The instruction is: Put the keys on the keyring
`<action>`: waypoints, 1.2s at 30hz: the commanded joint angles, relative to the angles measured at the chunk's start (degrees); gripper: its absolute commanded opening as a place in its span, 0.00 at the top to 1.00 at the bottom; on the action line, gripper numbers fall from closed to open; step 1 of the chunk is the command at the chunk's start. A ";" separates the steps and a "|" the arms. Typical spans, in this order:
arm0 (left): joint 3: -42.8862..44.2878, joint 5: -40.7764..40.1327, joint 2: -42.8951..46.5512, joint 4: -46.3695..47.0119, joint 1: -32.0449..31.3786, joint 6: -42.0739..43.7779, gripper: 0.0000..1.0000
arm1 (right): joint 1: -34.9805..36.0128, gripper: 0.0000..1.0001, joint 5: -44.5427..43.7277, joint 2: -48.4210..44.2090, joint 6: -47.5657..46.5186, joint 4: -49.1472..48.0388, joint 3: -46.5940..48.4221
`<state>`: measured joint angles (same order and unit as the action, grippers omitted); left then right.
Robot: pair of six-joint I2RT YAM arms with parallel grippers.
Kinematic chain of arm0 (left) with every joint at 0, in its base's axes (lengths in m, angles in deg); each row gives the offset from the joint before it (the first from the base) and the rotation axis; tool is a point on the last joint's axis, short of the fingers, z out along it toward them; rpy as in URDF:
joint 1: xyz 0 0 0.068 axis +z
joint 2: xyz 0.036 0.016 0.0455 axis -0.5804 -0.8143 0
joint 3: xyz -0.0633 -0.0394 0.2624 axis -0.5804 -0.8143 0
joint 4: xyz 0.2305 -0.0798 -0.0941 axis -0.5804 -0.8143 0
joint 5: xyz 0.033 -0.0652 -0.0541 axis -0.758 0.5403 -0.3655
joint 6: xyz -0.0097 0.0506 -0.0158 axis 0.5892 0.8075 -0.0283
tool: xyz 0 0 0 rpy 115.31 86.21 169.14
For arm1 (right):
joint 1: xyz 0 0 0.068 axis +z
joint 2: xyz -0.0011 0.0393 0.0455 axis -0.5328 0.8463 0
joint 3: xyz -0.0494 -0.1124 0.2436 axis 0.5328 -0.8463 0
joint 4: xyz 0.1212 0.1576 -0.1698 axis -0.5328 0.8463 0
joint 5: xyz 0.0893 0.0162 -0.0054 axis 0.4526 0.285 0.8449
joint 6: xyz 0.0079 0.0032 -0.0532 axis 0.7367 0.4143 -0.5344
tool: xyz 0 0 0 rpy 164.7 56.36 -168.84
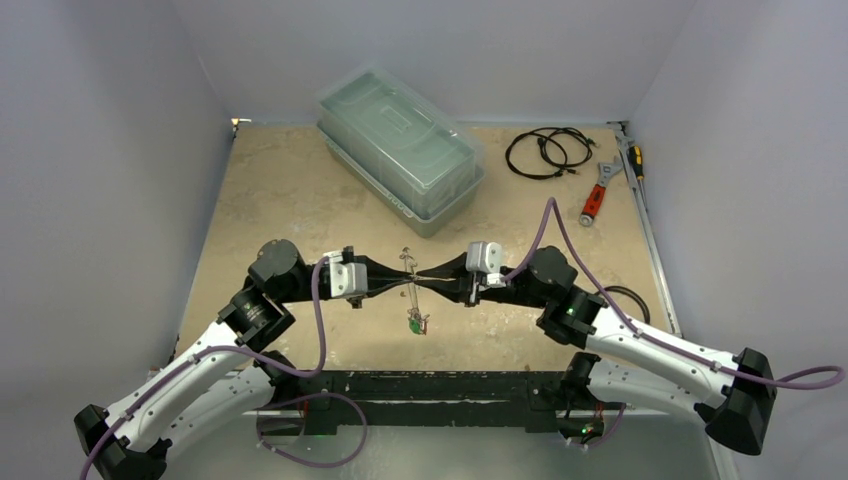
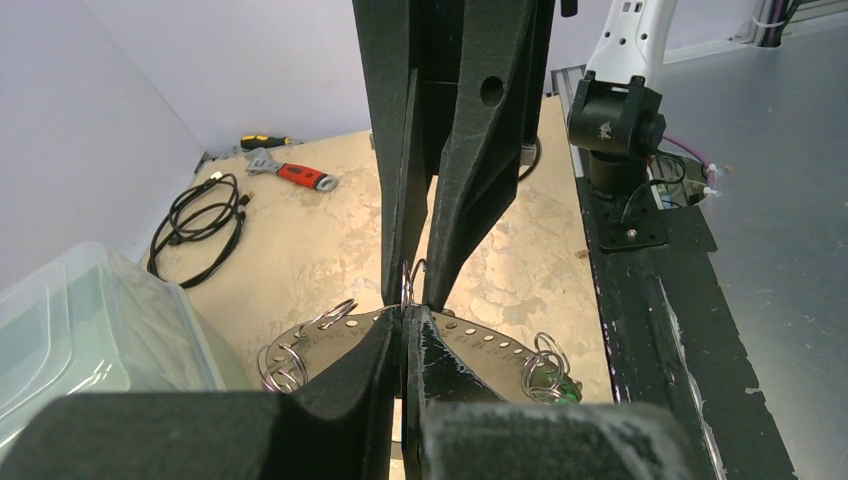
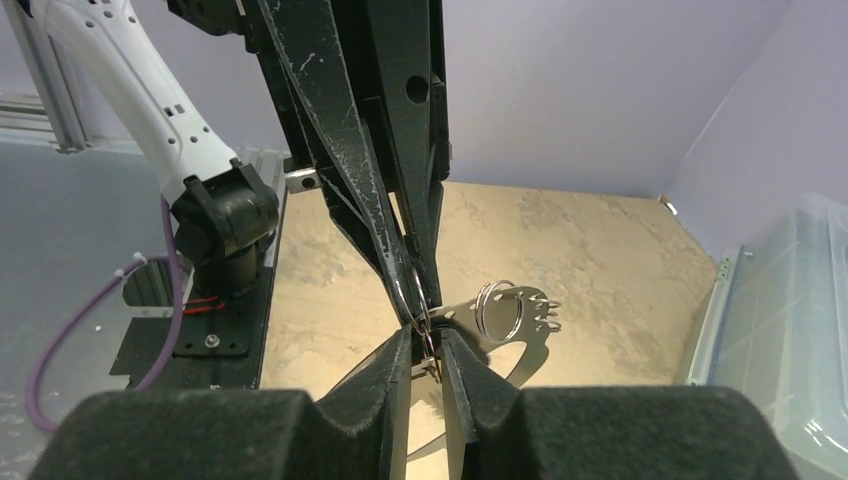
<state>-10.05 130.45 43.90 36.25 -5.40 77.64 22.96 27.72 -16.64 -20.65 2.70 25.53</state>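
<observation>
The keyring, a flat silver plate with rim holes, hangs in the air at mid-table, edge-on from above. My left gripper is shut on its rim; in the left wrist view the plate spreads to both sides of the gripper. My right gripper meets it tip to tip. In the right wrist view it is closing on a small split ring at the plate's edge. A green-headed key hangs from the plate's near end, and also shows in the left wrist view. A red-headed key shows beside the green one.
A clear lidded plastic box stands at the back centre. A coiled black cable, a red-handled wrench and a screwdriver lie at the back right. More split rings hang from the plate.
</observation>
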 commanded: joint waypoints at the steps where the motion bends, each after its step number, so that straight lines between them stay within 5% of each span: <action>1: 1.60 1.53 0.22 3.98 0.41 -0.99 1.00 | -0.05 0.82 1.35 0.56 -0.22 -1.77 2.99; 13: 1.60 1.78 -0.05 4.02 0.43 -0.99 1.00 | -0.05 0.86 2.57 0.80 -0.32 -1.65 3.24; 19: 1.60 1.97 -0.20 4.00 0.45 -0.99 1.00 | -0.05 1.00 2.73 1.07 -0.59 -1.33 3.33; 25: 1.55 1.71 -0.65 3.88 0.39 -0.81 1.00 | -0.05 1.00 2.57 0.44 -0.46 -1.33 3.03; 32: 1.75 -1.93 0.93 1.30 0.38 1.42 0.57 | -0.05 1.00 -4.06 0.29 -1.55 7.83 7.01; 36: 1.43 -3.20 1.99 0.69 0.41 2.39 0.49 | -0.05 1.00 -7.78 1.30 -2.17 14.51 10.91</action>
<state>-10.05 128.79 44.49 36.21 -5.12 78.27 22.90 25.30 -15.83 -21.35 12.23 30.03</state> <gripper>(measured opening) 0.495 0.011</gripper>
